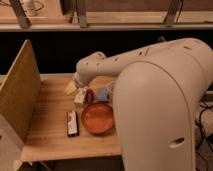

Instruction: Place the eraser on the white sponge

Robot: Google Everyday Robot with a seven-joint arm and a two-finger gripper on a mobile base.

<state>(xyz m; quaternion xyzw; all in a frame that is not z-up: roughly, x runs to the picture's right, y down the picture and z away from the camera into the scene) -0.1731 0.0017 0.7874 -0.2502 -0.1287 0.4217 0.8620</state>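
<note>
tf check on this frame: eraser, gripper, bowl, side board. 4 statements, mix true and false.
1. The flat black eraser with the whitish face lies on the wooden table, left of the round orange bowl. True.
2. The gripper holds the eraser. False: the gripper is farther back over the table, next to the cream-white upright block, and the eraser lies apart from it.
3. The orange bowl is stacked on top of the eraser. False: the two sit side by side on the table.
4. A tall brown board stands upright along the table's left edge. True.
</note>
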